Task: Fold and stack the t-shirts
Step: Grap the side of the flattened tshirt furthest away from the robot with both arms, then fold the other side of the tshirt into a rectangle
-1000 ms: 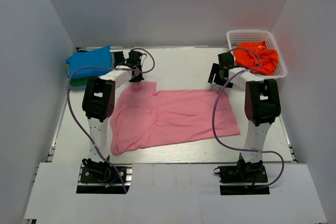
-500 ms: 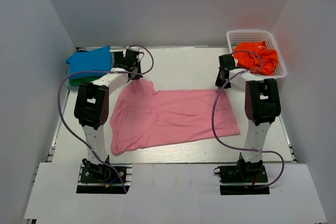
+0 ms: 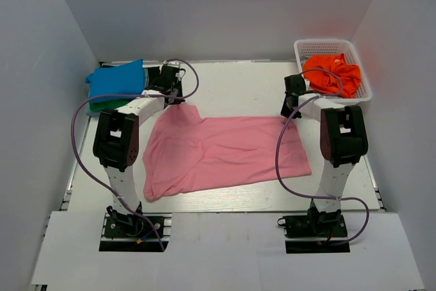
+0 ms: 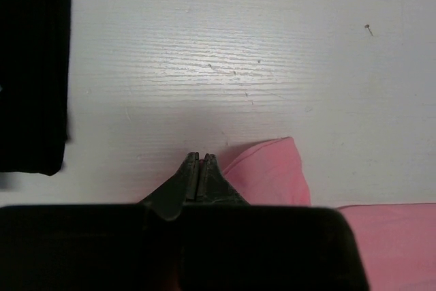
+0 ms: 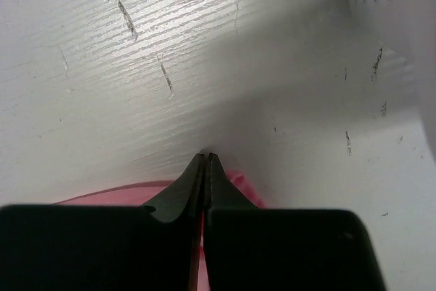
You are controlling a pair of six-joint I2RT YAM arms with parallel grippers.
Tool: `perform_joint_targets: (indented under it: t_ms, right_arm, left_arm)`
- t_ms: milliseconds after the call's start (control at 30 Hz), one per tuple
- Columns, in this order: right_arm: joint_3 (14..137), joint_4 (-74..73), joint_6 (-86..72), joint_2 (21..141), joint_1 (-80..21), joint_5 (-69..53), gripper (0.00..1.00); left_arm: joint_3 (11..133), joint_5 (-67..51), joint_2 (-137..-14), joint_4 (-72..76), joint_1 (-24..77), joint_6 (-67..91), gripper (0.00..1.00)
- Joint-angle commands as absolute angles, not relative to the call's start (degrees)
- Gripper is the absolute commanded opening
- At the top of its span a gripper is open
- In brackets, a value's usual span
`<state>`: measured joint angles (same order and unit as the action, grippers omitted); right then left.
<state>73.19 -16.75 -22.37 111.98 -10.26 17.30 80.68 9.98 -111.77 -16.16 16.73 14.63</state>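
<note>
- left arm (image 3: pixel 126 172): white links; black joint housings; black base plate (image 3: pixel 155 226)
- right arm (image 3: pixel 332 175): same white-and-black build
- purple cable (image 3: pixel 276 158) trailing along each arm
- left gripper (image 4: pixel 198 157): matte black, tapering to thin tips

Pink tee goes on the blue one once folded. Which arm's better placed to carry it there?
Left. Its pincer is shut on the pink t-shirt's far-left corner, right beside the blue t-shirt. The right pincer grips the opposite corner, by the white basket, across the table.

No legible text, labels, brands, numbers or signs (checked all three views).
</note>
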Motion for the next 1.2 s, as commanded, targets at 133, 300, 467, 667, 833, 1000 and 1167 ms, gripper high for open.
perform_joint_targets:
  t_ms: [133, 300, 467, 667, 833, 1000, 1167]
  right_arm:
    - [71.5, -13.0, -20.0, 107.5, -10.8, 17.8, 0.00]
    - [63.6, -7.7, -19.6, 99.2, -11.1, 16.9, 0.00]
    - [59.2, -7.1, -19.6, 93.4, -11.2, 15.4, 0.00]
    - [52.8, -7.0, -21.7, 87.6, -11.0, 15.6, 0.00]
    - [51.1, -9.1, -24.3, 83.7, -10.6, 19.2, 0.00]
    - [50.4, -9.7, -24.5, 82.0, -10.7, 18.6, 0.00]
    - [48.4, -10.9, -24.9, 80.1, -10.5, 19.6, 0.00]
  left_arm:
    - [81.3, 8.5, -104.8, -18.1, 17.0, 15.3, 0.00]
    - [73.1, 8.0, -96.4, -16.8, 17.0, 16.9, 0.00]
    - [61.4, 6.1, -86.6, -14.9, 17.0, 21.8, 0.00]
    - [49.1, 1.5, -75.4, -12.3, 17.5, 26.9, 0.00]
    - [40.2, 1.0, -65.8, -12.3, 17.5, 30.1, 0.00]
    - [32.0, -1.1, -57.9, -13.4, 17.5, 33.9, 0.00]
    - [27.1, -1.1, -54.0, -18.2, 17.5, 38.7, 0.00]
